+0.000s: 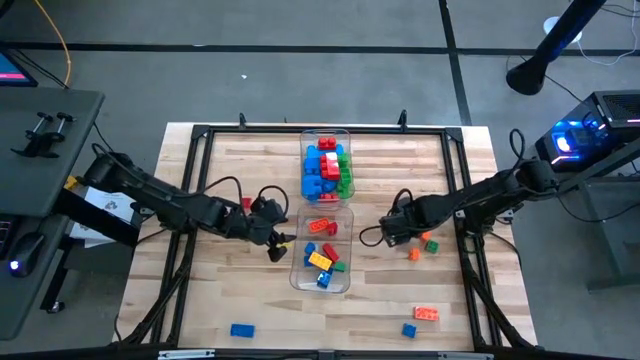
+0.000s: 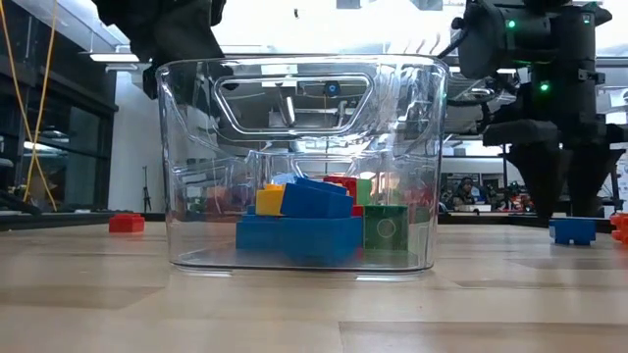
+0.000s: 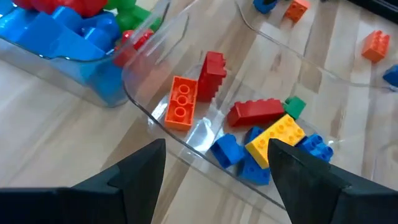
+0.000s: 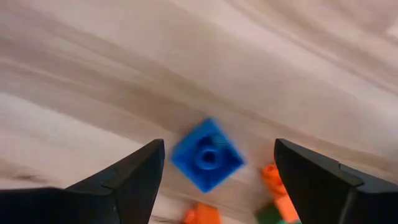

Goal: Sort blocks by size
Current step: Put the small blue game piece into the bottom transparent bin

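I am holding my right gripper [image 4: 214,168] low over the table [image 1: 250,170] with its fingers spread wide, and a small blue block [image 4: 207,155] is lying on the wood between them, untouched, with orange and green blocks [image 4: 280,186] just beside it. My left gripper [image 3: 214,165] is hovering with fingers spread and empty at the edge of the near bin [image 1: 296,262], where small red, orange, yellow and blue blocks [image 3: 255,134] are lying, while the far bin [image 1: 348,135] is holding the larger ones [image 1: 326,168].
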Tool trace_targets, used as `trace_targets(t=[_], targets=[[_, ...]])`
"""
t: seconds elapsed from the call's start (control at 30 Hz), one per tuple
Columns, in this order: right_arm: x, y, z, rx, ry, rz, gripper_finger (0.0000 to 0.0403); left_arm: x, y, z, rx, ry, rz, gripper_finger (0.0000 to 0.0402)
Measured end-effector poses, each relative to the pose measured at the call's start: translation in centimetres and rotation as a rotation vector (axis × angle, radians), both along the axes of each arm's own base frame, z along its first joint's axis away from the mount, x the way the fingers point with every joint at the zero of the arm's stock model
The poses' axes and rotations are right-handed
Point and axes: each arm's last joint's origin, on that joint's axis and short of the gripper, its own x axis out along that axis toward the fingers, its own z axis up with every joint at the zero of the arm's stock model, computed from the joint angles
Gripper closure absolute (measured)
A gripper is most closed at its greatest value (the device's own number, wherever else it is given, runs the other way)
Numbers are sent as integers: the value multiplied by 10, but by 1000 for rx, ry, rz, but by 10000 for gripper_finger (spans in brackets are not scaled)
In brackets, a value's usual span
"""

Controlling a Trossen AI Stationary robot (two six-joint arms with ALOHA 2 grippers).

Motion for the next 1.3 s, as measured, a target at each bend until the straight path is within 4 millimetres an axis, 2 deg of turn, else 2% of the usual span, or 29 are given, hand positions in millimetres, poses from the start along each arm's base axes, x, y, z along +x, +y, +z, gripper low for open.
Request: trace_targets(t=[0.13, 0.53, 0.77, 0.93, 1.17, 1.23, 1.3], targets=[[1, 2, -9, 67, -44, 81, 105, 0, -4, 1, -14, -13, -7, 135], [-7, 0, -22, 65, -3, 420, 105, -2, -10, 1, -50, -28, 16, 135], [-11, 0, -29, 77, 1, 437, 108, -2, -10, 1, -66, -39, 34, 135], [-10, 0, -29, 46, -17, 422, 150, 0, -11, 3, -46, -64, 19, 135], [-8, 0, -29, 31, -35, 414, 249, 2, -11, 8, -27, -104, 4, 135], [-6, 0, -26, 23, -34, 410, 270, -2, -9, 15, -18, -122, -15, 135], [-1, 2, -18, -12, -40, 432, 270, -10, -7, 29, -8, -169, -37, 135]])
